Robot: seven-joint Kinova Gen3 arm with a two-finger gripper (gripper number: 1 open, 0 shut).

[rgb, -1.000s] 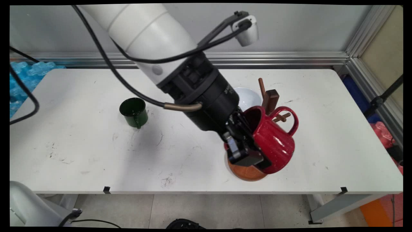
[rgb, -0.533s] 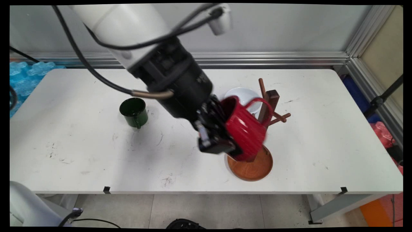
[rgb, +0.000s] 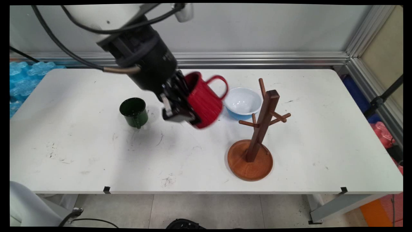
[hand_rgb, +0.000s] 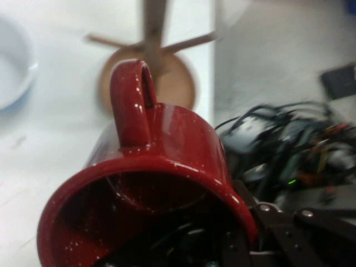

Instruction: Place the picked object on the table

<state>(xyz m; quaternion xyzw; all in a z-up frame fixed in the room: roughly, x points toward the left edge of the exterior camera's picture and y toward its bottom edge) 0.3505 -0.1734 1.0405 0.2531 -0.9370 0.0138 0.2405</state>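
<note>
My gripper (rgb: 182, 108) is shut on the rim of a red speckled mug (rgb: 203, 98) and holds it tilted in the air above the table's middle, its handle pointing up and to the right. In the hand view the red mug (hand_rgb: 150, 172) fills the lower frame with its mouth toward the camera, and one finger sits inside it. A wooden mug tree (rgb: 262, 119) on a round base (rgb: 250, 169) stands to the right, its pegs bare. The same mug tree (hand_rgb: 153, 61) shows blurred beyond the mug's handle. A light blue bowl (rgb: 242, 102) sits just right of the mug.
A dark green mug (rgb: 134, 112) stands on the table to the left of the gripper. The white table (rgb: 96, 154) ends at its front edge below. Black cables hang from the arm at the upper left. The bowl (hand_rgb: 14, 61) shows at the hand view's left edge.
The gripper has carried the red mug up and to the left, away from the mug tree. The tree and the bowl now stand uncovered.
</note>
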